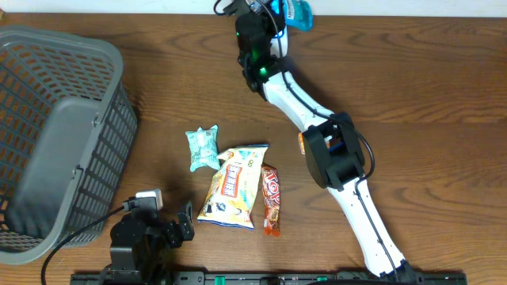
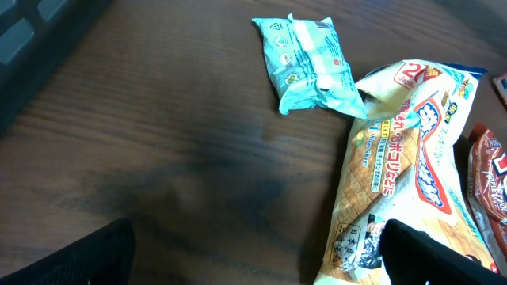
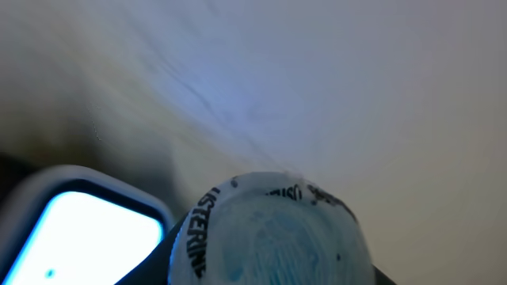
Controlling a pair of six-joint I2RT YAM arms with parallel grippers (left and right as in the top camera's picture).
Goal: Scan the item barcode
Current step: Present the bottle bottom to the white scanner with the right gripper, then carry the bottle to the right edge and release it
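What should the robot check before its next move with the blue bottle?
1. Right fingers hold the bottle: ok.
2. Bottle sits next to the glowing screen: ok.
3. Barcode faces the screen: cannot tell.
4. Left fingers open and empty: ok.
5. Snack bag and basket lie away from the right arm: ok.

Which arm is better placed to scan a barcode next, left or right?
Right. The right fingers hold the Listerine bottle beside a glowing screen; the left fingers hang open, empty, near the snack bags.
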